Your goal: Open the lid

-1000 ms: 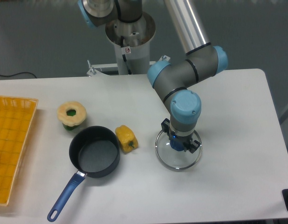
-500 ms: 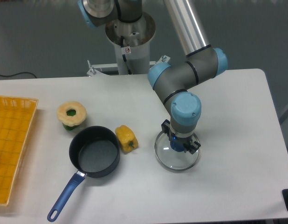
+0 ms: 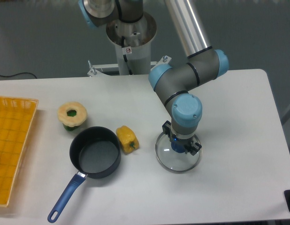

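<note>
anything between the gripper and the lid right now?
Nothing visible. The gripper is directly over the lid, down at its blue knob; whether the jaws are closed on it can't be told. The lid sits on the table, off the saucepan.

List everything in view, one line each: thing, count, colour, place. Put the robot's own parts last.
lid: 1, clear glass with metal rim and blue knob, lying on the table right of centre, off the saucepan
saucepan: 1, dark blue with long blue handle, left of centre, uncovered, nothing seen inside
yellow pepper: 1, yellow, just right of the saucepan
round item: 1, pale yellow over green, behind the saucepan
basket: 1, orange-yellow, at the left edge
table: 1, white
arm: 1, grey with light blue caps, reaching down over the lid
gripper: 1, black, at the lid's knob; whether shut cannot be told
</note>
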Controlling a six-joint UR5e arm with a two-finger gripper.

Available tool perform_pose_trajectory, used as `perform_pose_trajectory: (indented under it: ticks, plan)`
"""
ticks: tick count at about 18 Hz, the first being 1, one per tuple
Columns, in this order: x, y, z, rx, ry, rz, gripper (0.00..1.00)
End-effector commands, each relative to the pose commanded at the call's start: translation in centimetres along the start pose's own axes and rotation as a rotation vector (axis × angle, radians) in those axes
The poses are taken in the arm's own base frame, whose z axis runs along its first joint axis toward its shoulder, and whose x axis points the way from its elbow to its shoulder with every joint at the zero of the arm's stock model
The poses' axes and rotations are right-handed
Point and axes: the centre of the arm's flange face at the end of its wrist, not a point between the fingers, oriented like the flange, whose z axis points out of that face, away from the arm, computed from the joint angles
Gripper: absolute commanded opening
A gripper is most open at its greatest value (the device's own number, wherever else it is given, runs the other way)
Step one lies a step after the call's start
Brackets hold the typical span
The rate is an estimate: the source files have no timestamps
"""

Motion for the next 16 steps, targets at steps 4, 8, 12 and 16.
perform_pose_trajectory:
  ticks: [4, 8, 12, 16]
  plan:
    - [-0.04, -0.01, 0.29, -0.003, 0.004, 0.000, 0.72]
    - [-0.05, -0.02, 0.39, -0.004, 0.005, 0.000, 0.72]
    - [-0.06, -0.04, 0.37, -0.002, 0.004, 0.000, 0.84]
    - [-0.06, -0.03, 0.13, -0.001, 0.001, -0.001, 0.99]
